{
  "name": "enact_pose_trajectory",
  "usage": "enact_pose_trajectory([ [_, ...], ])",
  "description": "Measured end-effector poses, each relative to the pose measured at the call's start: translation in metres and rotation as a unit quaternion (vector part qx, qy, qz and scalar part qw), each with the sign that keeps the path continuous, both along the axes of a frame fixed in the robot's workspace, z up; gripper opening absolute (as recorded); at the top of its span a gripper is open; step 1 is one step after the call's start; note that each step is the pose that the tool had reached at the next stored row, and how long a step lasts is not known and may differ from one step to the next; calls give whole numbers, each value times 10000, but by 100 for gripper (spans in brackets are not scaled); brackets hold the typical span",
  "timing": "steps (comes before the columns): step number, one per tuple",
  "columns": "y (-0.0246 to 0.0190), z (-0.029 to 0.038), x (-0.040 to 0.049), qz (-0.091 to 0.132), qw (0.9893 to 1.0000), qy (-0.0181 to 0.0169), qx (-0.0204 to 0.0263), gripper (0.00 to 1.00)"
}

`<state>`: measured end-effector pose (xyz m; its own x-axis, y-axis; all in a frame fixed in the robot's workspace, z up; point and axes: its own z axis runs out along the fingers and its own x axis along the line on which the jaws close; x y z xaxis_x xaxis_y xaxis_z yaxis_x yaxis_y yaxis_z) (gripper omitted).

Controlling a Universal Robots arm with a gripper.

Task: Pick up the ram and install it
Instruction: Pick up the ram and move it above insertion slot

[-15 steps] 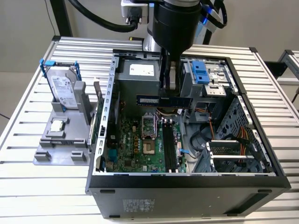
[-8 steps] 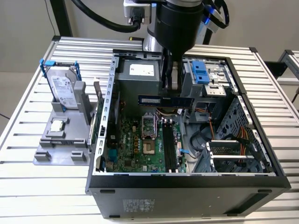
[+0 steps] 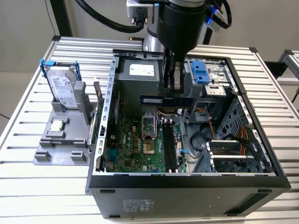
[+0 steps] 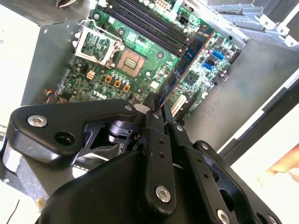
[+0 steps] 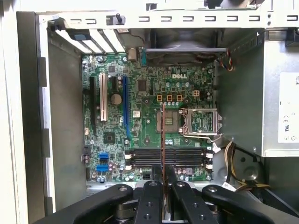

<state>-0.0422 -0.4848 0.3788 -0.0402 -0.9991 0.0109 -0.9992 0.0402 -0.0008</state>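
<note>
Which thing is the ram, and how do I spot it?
Find the big open computer case. Above its green board the pincer holds the ram. It is a long, thin, dark blue stick, not boxy like the silver drive outside.

My exterior view looks down on the open case point(image 3: 187, 189), arm point(image 3: 180, 23) at 12 o'clock; both wrist views peer close past the claw point(image 5: 163, 170) point(image 4: 160, 103) onto its motherboard point(image 5: 140, 116) point(image 4: 154, 60) point(image 3: 135, 140).
</note>
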Motion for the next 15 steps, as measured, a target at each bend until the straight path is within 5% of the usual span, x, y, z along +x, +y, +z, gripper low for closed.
enact_pose_trajectory([
  [15, 0, 0, 80, 0, 10000, 0, 0, 0],
])
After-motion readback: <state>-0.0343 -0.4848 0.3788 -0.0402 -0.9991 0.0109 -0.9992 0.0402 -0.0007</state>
